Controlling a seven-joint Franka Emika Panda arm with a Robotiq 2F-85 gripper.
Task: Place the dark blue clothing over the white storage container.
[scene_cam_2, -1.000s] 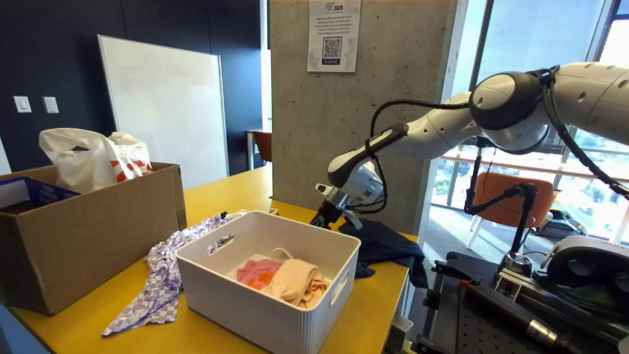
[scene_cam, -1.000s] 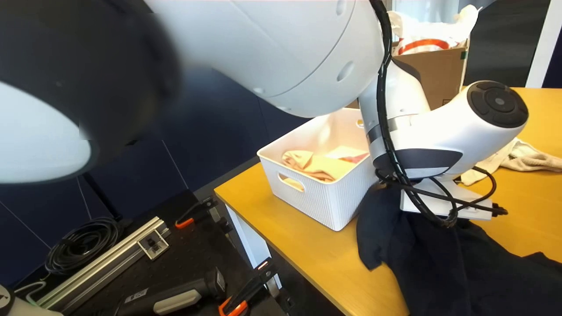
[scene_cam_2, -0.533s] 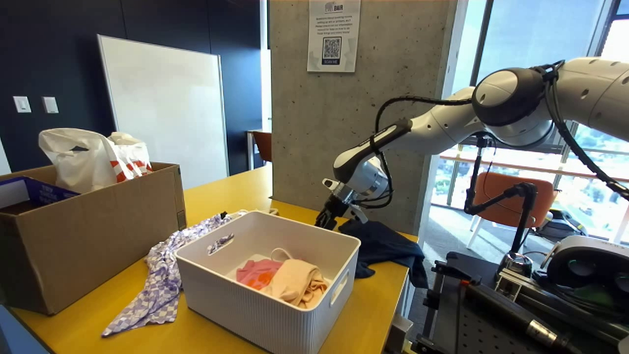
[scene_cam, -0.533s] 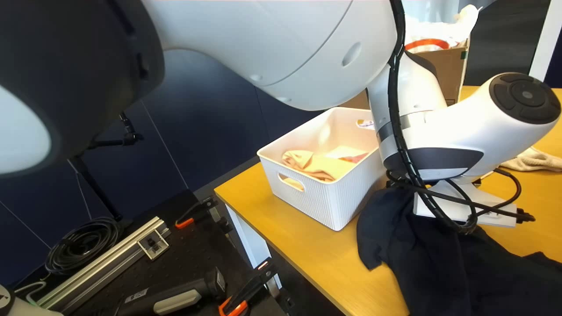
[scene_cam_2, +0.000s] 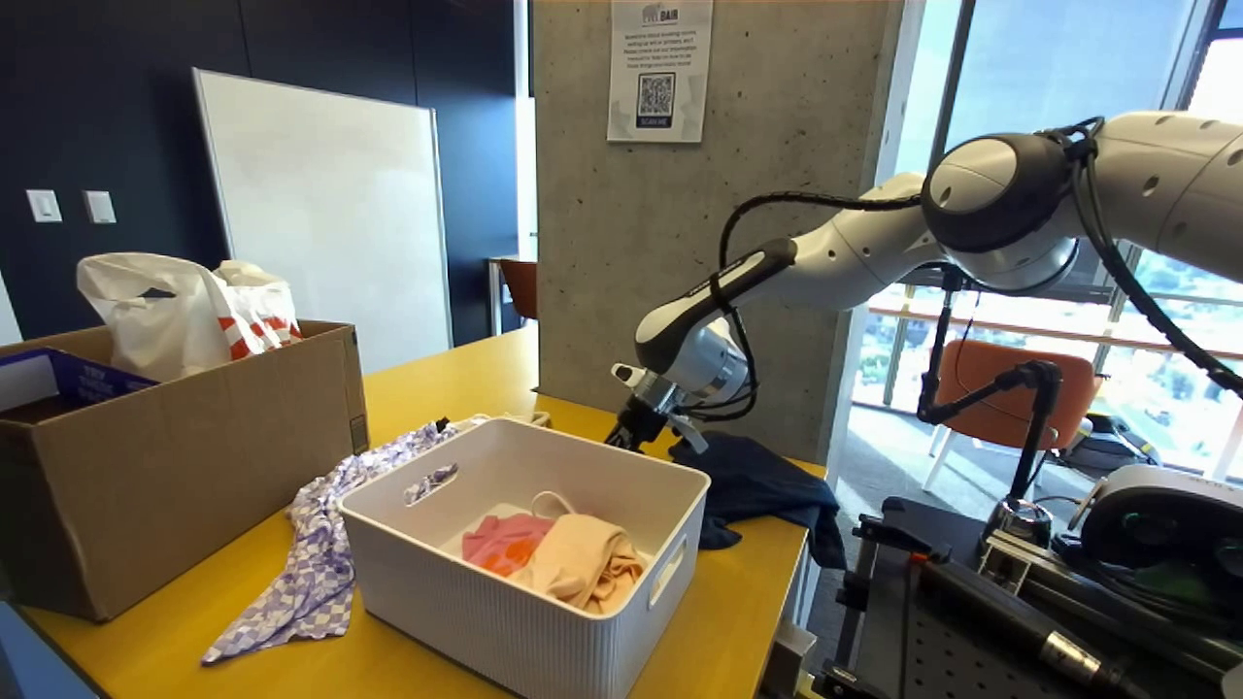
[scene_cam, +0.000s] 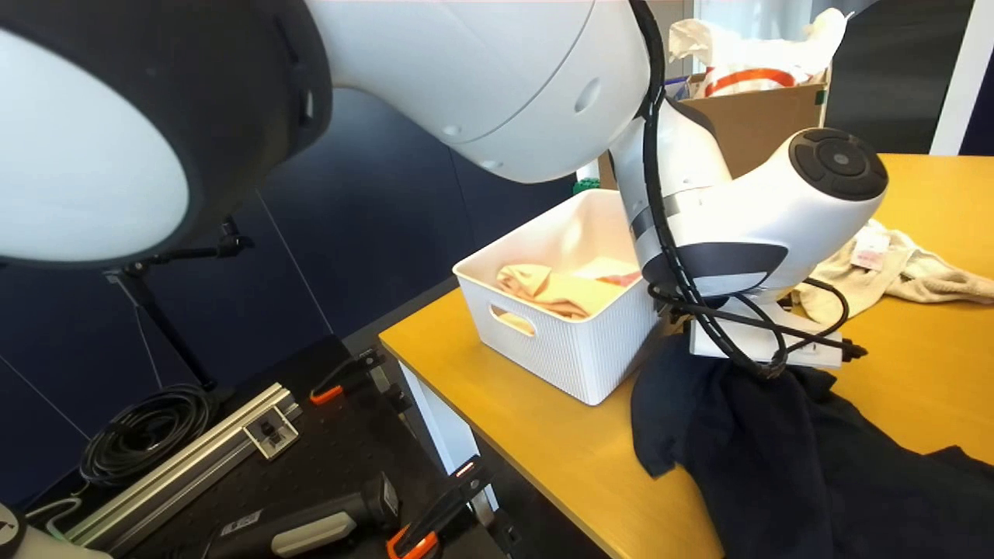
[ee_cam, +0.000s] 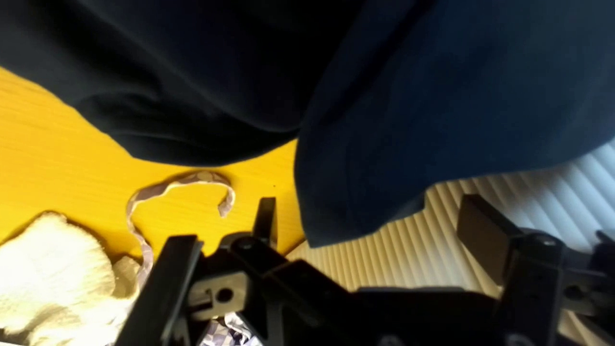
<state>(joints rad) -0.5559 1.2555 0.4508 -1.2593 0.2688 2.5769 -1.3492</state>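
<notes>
The dark blue clothing [scene_cam: 808, 466] lies crumpled on the table beside the white storage container [scene_cam: 543, 349]; it also shows in an exterior view [scene_cam_2: 762, 485], draping over the table edge. The container also shows there [scene_cam_2: 486, 602], upright, with peach and pink cloth inside. In the wrist view my gripper [ee_cam: 371, 211] is open. The clothing [ee_cam: 384, 120] reaches down with a corner between the spread fingers, in front of the container's ribbed wall [ee_cam: 413, 254]; contact is not clear. In an exterior view my gripper [scene_cam_2: 629, 435] is low behind the container, its fingertips hidden by the rim.
A cardboard box [scene_cam_2: 194, 466] with white bags [scene_cam_2: 175, 316] stands at the far side. A patterned purple-white cloth [scene_cam_2: 320, 563] lies beside the container. A cream cloth [scene_cam: 901, 272] lies behind the wrist. A concrete pillar [scene_cam_2: 719, 243] rises close behind the arm.
The arm first shifted away from the container, then came back toward it, past its earlier place. The container has shifted very slightly away from the clothing. The clothing lies almost the same.
</notes>
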